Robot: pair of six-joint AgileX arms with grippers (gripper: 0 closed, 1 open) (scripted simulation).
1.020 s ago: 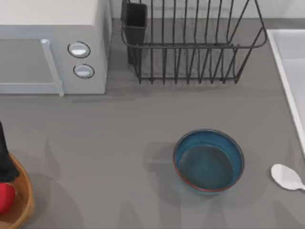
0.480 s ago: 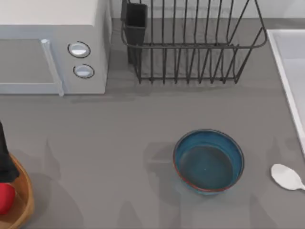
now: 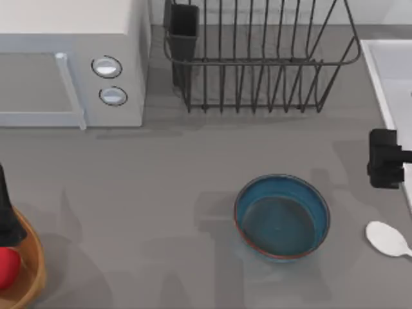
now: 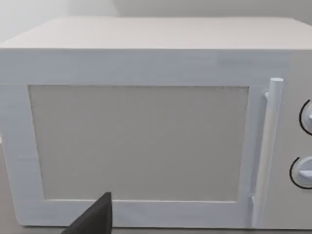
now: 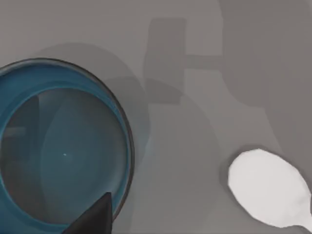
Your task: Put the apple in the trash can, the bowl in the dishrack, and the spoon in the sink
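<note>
Standing empty at the table's far edge was the black wire dishrack (image 3: 261, 58) | sink (image 3: 393, 77) pale, right edge | wood-toned trash can (image 3: 29, 273) held the red apple (image 3: 6, 265), left near corner | glossy teal bowl (image 3: 282, 216) empty | white oval spoon (image 3: 386, 239) beside it | left gripper (image 3: 6, 212) over can, right gripper (image 3: 385, 158) beyond the spoon, finger spread of both: cannot tell.

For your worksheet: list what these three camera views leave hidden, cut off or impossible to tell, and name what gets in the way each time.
1. Red round apple and tan wooden trash can: top view, cut by the left edge; the black left arm covers part.
2. White spoon: handle cut by the right edge in the top view.
3. Pale grey sink: mostly beyond the right edge.
4. Right gripper: fingers unreadable from above.
5. Black wire dishrack: cut by the top edge.
</note>
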